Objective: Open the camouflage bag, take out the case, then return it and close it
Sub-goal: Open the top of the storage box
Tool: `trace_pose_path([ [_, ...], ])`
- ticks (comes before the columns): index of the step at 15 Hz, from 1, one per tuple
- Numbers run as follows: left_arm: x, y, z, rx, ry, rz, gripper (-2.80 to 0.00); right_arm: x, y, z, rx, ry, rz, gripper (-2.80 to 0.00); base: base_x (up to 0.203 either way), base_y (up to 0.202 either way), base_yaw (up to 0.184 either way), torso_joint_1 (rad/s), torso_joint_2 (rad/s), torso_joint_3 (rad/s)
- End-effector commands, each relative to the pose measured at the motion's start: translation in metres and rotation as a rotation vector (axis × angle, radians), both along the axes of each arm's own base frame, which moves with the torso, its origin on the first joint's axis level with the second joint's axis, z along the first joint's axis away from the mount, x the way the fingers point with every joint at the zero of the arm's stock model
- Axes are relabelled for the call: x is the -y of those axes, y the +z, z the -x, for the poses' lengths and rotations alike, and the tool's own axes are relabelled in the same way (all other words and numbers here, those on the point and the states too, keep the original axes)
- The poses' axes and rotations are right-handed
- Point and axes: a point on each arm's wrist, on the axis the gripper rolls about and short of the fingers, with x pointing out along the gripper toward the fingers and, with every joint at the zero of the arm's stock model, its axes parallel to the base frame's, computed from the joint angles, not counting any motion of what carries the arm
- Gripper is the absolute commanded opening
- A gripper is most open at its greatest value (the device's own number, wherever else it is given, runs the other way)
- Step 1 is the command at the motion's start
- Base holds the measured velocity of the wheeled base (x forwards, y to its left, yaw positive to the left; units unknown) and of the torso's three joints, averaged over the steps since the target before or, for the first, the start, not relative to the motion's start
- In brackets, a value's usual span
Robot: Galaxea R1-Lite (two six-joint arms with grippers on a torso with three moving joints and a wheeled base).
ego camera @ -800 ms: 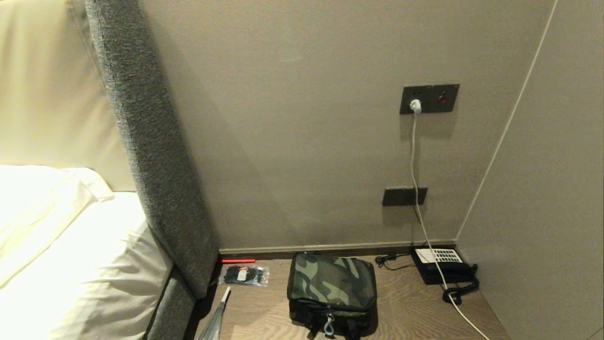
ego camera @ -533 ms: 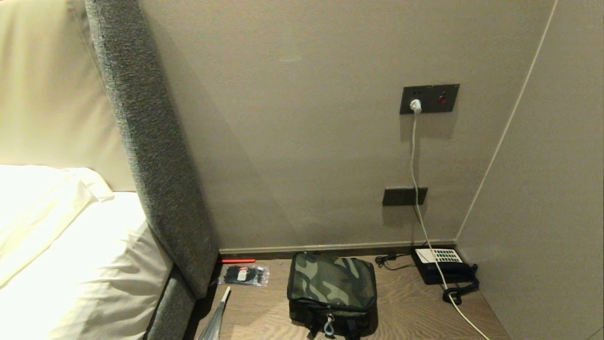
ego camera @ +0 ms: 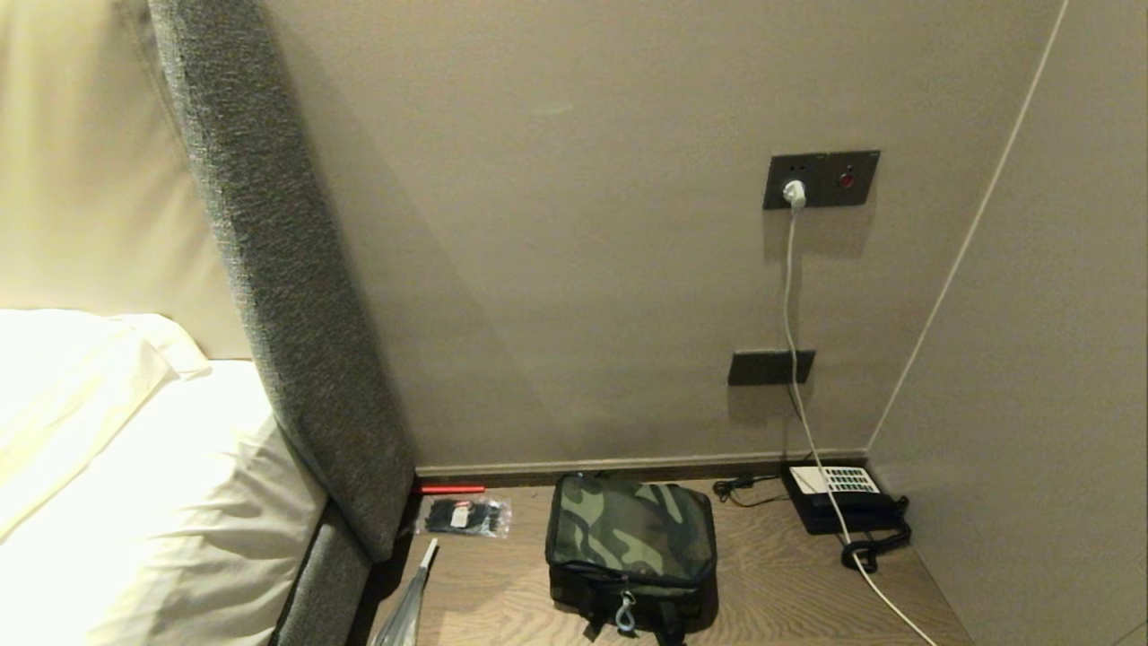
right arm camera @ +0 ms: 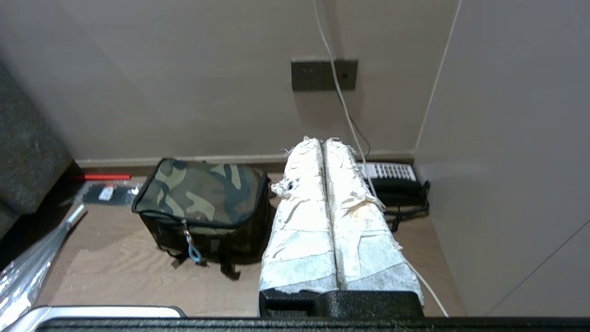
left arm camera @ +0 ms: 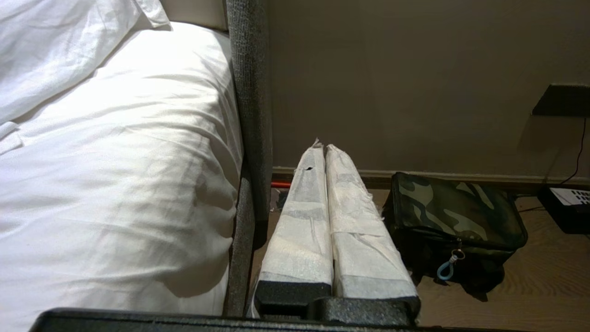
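The camouflage bag (ego camera: pixel 630 545) sits zipped shut on the wooden floor (ego camera: pixel 780 592), its light blue zipper pull (ego camera: pixel 625 614) hanging at the front. The bag also shows in the left wrist view (left arm camera: pixel 454 216) and the right wrist view (right arm camera: pixel 203 198). The case is hidden. My left gripper (left arm camera: pixel 324 148) is shut and empty, held back from the bag on its bed side. My right gripper (right arm camera: pixel 321 141) is shut and empty too, back from the bag on its telephone side. Neither arm appears in the head view.
A black telephone (ego camera: pixel 843 502) with a white keypad sits in the back right corner, under a white cable (ego camera: pixel 789 296) from the wall socket. A small plastic packet (ego camera: pixel 466 518) and a red stick (ego camera: pixel 451 489) lie by the grey headboard (ego camera: pixel 287 296). The bed (ego camera: pixel 134 484) fills the left.
The whole head view has shifted slightly, so the camera moved. The bag and other objects have stayed where they were.
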Motion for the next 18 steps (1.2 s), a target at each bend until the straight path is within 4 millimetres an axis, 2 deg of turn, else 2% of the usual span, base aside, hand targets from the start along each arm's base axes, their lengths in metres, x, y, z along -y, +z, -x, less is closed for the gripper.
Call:
trace_pose_path([
  [1, 0.0, -0.0008, -0.0002, -0.002, 0.001, 0.002, -2.8, 0.0, -0.0001, 0.0002, 0.003, 0.0, 0.001, -2.8, 0.0, 0.0, 0.0, 0.002, 0.01, -0.18],
  [18, 0.0, -0.0008, -0.0002, -0.002, 0.001, 0.003, -2.8, 0.0, -0.0001, 0.0003, 0.003, 0.0, -0.001, -2.8, 0.0, 0.0, 0.0, 0.002, 0.0, -0.198],
])
